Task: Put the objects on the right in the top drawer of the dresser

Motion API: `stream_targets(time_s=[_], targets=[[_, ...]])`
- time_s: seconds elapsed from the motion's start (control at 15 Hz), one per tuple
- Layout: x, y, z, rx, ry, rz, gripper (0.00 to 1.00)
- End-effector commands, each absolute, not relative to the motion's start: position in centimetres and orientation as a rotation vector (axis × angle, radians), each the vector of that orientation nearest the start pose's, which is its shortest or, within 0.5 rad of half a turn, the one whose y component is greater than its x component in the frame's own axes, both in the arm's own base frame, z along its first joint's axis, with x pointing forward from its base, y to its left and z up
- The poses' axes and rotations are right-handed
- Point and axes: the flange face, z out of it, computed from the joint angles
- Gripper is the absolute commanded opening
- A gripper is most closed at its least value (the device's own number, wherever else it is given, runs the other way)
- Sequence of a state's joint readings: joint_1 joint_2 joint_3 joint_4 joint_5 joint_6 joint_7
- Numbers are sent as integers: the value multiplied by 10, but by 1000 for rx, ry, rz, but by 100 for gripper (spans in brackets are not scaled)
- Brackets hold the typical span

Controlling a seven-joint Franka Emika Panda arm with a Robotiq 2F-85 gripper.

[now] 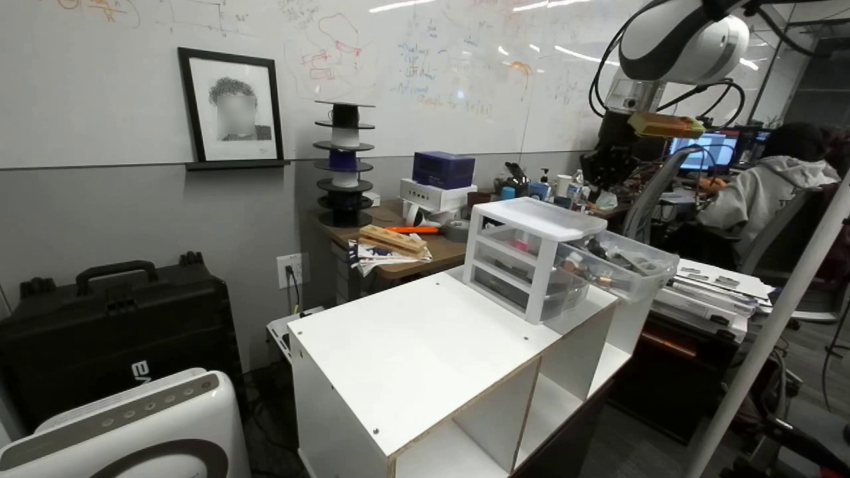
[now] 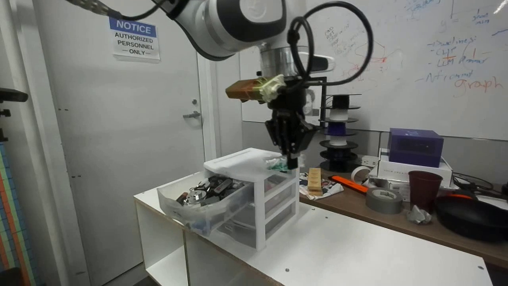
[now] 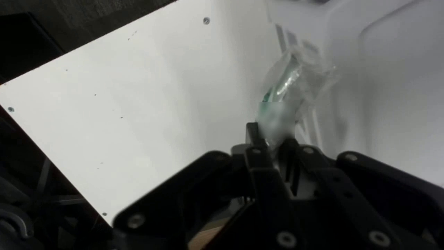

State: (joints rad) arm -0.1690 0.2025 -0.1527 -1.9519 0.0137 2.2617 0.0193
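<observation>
My gripper (image 2: 292, 162) is shut on a clear crinkled plastic packet with green in it (image 2: 277, 163). The packet sticks out past the fingertips in the wrist view (image 3: 288, 81); in an exterior view it shows as a pale blur (image 1: 604, 200). The gripper points down, near the edge of the dresser's white top in the wrist view (image 3: 388, 86). The dresser (image 1: 541, 219) stands on a white cabinet. Its translucent top drawer (image 2: 222, 214) is pulled out and holds small dark and metal items; it also shows in an exterior view (image 1: 631, 282). The lower drawers are in.
The white open-shelved cabinet (image 1: 425, 358) carries the dresser. A brown desk (image 2: 341, 208) beside it holds wooden blocks (image 2: 314, 180), grey tape (image 2: 383, 200), a dark red cup (image 2: 424, 188), a black pan, boxes and a spool stack (image 2: 338, 139). A white pole (image 1: 770, 338) stands nearby.
</observation>
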Motion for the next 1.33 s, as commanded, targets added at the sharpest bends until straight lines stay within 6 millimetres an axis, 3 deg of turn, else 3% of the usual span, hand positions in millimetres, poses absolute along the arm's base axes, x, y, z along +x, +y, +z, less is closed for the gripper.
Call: stream_targets(time_s=[0.0,0.27,0.47,1.0,1.27], targets=[[530,-128,413,-3155,359,-152,4],[496,-77,414,-3167,196,-56,4],[480,-60,403,-3181,150,15,4],[457,-78,364,-3227,156,163,4],[459,-84,355,-3205,250,119,4]])
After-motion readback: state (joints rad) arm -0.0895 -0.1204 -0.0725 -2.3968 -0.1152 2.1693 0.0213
